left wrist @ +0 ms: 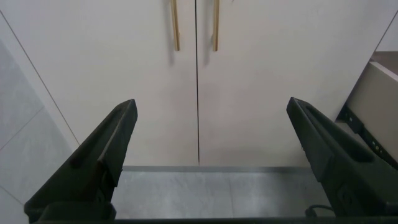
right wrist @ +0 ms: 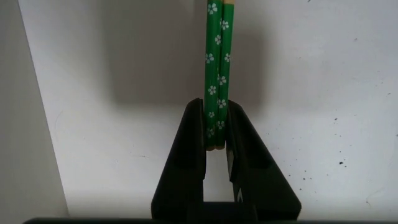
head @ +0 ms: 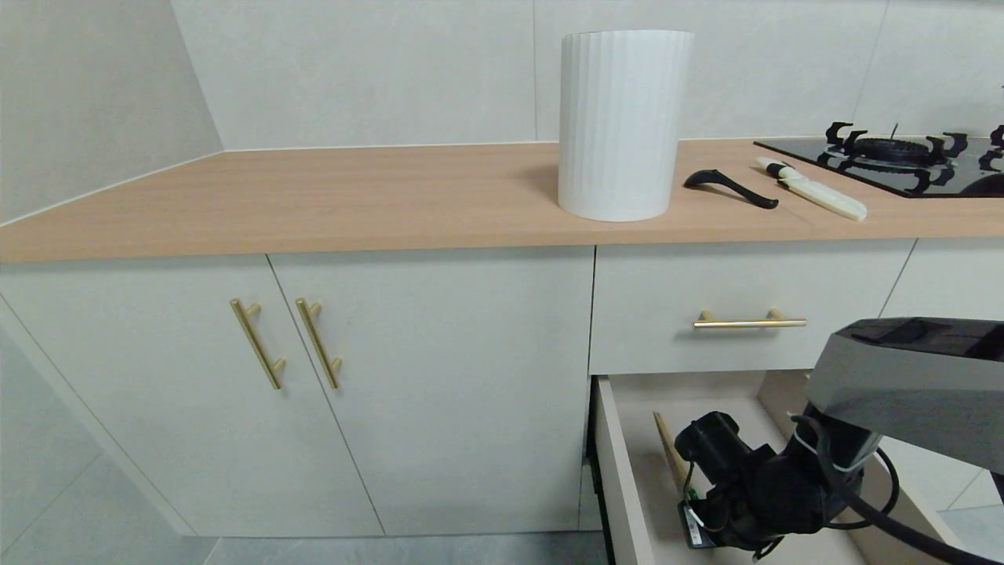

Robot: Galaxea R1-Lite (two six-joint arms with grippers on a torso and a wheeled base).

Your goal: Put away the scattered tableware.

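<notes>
While the right gripper (right wrist: pixel 216 115) hangs inside the pulled-out drawer (head: pixel 620 471), its two fingers are pressed together on a pair of green chopsticks (right wrist: pixel 216 50) printed with small white flowers. They pinch the pair near one end, and the rest of the sticks stretches out over the drawer's pale floor, close to its left wall. Left of the drawer, the left gripper (left wrist: pixel 211 109) sits low before the double cabinet doors (head: pixel 282 345) with brass bar handles, its fingers spread wide apart and holding nothing; the drawer's front corner shows beside it. Directly above the open drawer is a closed drawer front (head: pixel 749 322) with a brass handle, and above that runs the wooden countertop (head: pixel 353 196). On the countertop above the drawer lie a black spoon (head: pixel 729 187) and, just beside it, a white knife (head: pixel 812 188) with a dark band on its handle. A tall white ribbed canister (head: pixel 623 125) stands upright above the drawer's left edge, and a black gas hob (head: pixel 902 157) lies above its right side.
</notes>
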